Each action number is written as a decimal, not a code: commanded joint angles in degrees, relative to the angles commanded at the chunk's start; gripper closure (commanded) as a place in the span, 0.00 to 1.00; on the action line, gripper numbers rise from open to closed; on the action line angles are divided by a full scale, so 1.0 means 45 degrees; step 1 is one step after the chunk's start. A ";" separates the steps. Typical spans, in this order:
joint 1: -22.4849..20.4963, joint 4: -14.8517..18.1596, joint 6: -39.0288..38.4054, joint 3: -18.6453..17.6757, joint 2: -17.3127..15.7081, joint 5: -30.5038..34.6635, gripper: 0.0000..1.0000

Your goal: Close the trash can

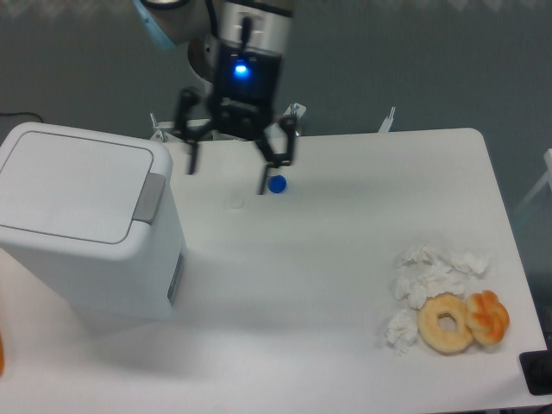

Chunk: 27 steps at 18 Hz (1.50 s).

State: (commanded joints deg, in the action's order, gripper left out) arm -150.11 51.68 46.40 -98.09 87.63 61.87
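The trash can (82, 228) is a large white boxy bin at the left of the table. Its flat white lid (73, 183) lies down flat on top, and the grey latch tab (149, 198) shows at the lid's right edge. My gripper (227, 177) hangs above the table to the right of the bin, near its upper right corner. Its two dark fingers (191, 159) are spread wide apart and hold nothing. It is not touching the bin.
A small blue round object (277, 184) lies on the table just right of the gripper. Crumpled white tissues (431, 276), a donut (446, 323) and an orange pastry (488, 316) lie at the front right. A dark object (537, 373) sits at the right edge.
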 joint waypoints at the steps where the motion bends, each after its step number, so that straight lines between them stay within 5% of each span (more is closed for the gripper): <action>1: -0.0292 0.0000 0.0195 0.0000 0.0000 0.0194 0.00; 9: -0.1427 0.1325 0.4136 0.0157 -0.0155 0.1795 0.00; 15: -0.2306 0.4507 0.6601 -0.0410 -0.1190 0.2422 0.00; 20: -0.3320 0.6325 0.9470 -0.0371 -0.1522 0.3184 0.00; 27: -0.3517 0.6680 1.0139 -0.0585 -0.1874 0.3068 0.00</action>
State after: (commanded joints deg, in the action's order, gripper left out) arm -165.94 81.74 92.02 -100.72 79.19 75.68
